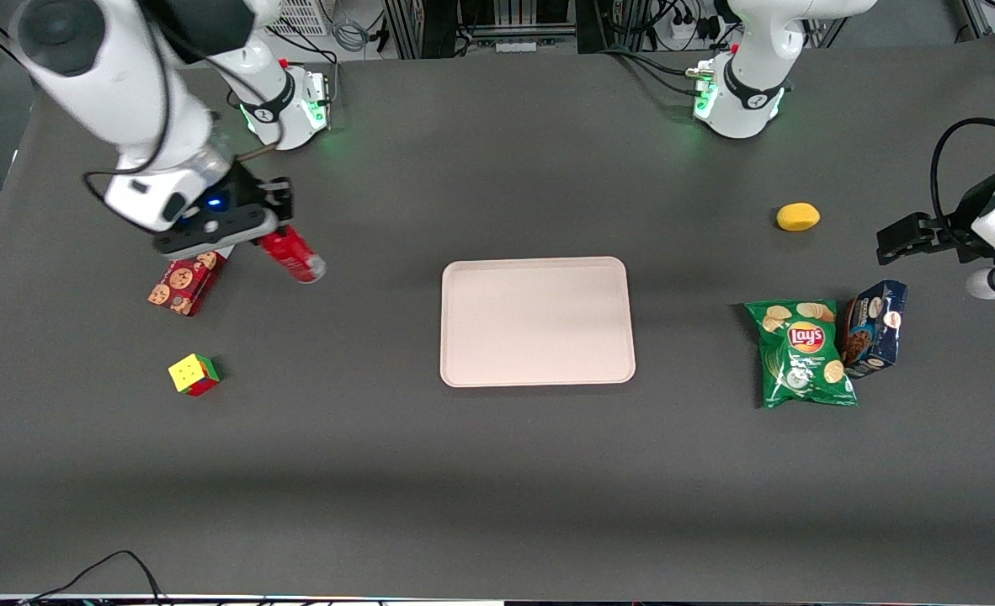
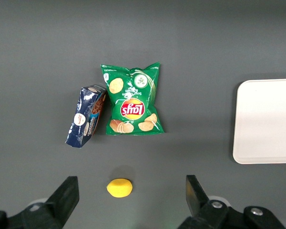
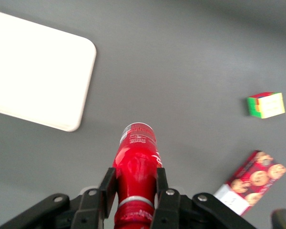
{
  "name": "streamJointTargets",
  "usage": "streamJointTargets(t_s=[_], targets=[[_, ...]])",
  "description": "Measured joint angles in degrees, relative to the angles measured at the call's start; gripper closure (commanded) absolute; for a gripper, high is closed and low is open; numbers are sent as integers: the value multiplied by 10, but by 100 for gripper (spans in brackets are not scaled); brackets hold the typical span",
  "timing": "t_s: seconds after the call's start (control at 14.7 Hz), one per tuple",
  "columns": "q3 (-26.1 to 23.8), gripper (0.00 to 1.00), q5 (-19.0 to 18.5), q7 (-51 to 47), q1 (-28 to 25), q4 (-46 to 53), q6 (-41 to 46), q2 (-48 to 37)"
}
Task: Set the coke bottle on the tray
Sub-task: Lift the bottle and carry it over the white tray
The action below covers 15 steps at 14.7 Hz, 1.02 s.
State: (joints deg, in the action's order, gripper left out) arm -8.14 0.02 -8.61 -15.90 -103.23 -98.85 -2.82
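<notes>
My right gripper (image 1: 268, 231) is shut on the coke bottle (image 1: 292, 256), a slim red bottle with a silvery base. It holds the bottle tilted in the air above the table, toward the working arm's end, base pointing toward the tray. In the right wrist view the fingers (image 3: 107, 187) clamp the bottle (image 3: 135, 164) by its upper body near the neck. The tray (image 1: 537, 321), large, flat and pale pink-beige, lies at the table's middle with nothing on it. It also shows in the right wrist view (image 3: 35, 69) and the left wrist view (image 2: 267, 119).
A red cookie box (image 1: 186, 283) lies just below the gripper, and a colour cube (image 1: 194, 374) lies nearer the front camera. Toward the parked arm's end lie a green Lay's bag (image 1: 803, 353), a blue cookie box (image 1: 875, 326) and a lemon (image 1: 797, 216).
</notes>
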Motion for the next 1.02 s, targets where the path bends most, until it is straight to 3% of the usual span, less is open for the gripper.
streamJointTargets(t_s=[0.27,0.41,1.02], targets=[[6,100,0,-180,-135,72,-1,61],[12,100,0,-229,-176,113,-3,110],[28,100,-1,-236,-182,169,-133,322]])
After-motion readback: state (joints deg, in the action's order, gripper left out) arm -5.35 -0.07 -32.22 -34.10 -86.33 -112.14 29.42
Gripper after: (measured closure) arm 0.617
